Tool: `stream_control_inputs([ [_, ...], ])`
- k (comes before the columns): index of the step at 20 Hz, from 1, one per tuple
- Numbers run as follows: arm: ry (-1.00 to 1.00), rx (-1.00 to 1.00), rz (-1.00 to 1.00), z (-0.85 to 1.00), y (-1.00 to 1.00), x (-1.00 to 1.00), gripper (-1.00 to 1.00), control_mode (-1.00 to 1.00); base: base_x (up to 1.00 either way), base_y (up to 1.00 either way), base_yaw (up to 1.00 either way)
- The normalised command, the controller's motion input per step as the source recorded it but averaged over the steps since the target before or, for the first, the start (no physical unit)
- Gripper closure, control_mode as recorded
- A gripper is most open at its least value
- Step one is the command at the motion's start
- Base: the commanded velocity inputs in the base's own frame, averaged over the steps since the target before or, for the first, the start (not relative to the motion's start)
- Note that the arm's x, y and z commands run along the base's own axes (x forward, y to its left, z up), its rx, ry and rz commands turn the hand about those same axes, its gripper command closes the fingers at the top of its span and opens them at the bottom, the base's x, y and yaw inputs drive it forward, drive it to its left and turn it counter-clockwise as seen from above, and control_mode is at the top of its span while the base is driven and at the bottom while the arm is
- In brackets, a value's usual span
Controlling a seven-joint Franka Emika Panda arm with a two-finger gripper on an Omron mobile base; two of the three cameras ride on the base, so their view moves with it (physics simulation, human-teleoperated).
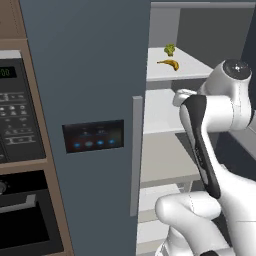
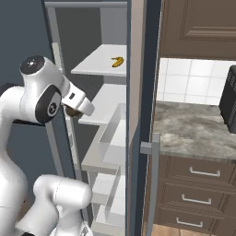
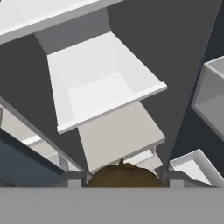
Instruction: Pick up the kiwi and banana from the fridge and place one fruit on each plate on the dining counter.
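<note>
The fridge (image 1: 90, 100) stands open, with pale shelves inside. On its top shelf lies the yellow banana (image 1: 169, 63), which the right base view also catches (image 2: 118, 61). My gripper (image 2: 73, 110) hangs in front of the middle shelves, below the banana's shelf, shut on the brown kiwi (image 2: 70, 111). In the hand view the kiwi (image 3: 122, 176) sits between the two finger tips of the gripper (image 3: 124, 179), above a white fridge drawer (image 3: 100, 83). In the left base view my own forearm hides the hand.
A small green vegetable (image 1: 170, 49) sits behind the banana. The black wall oven (image 1: 17, 125) is left of the fridge door. To the right are the wall counter (image 2: 193, 124) on brown cabinets and a black appliance (image 2: 229, 101). Door bins (image 2: 113, 138) line the right door.
</note>
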Motion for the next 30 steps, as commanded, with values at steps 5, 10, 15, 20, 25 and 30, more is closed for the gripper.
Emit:
stream_control_inputs([
  [5,-0.01,-0.01,-0.03,-0.01,0.11,-0.26,1.00,1.00,-0.40,0.19,-0.15],
  [10,0.00,0.00,0.00,0.00,0.00,0.00,1.00,1.00,-0.76,0.40,-0.51],
  [15,0.00,0.00,0.00,0.00,0.00,0.00,1.00,1.00,-0.77,0.22,-0.71],
  [20,0.00,0.00,0.00,0.00,0.00,0.00,1.00,1.00,-0.60,0.06,-0.84],
  [25,0.00,0.00,0.00,0.00,0.00,0.00,1.00,1.00,-0.47,0.03,-0.89],
  [30,0.00,0.00,0.00,0.00,0.00,0.00,1.00,1.00,-0.34,0.02,-0.94],
])
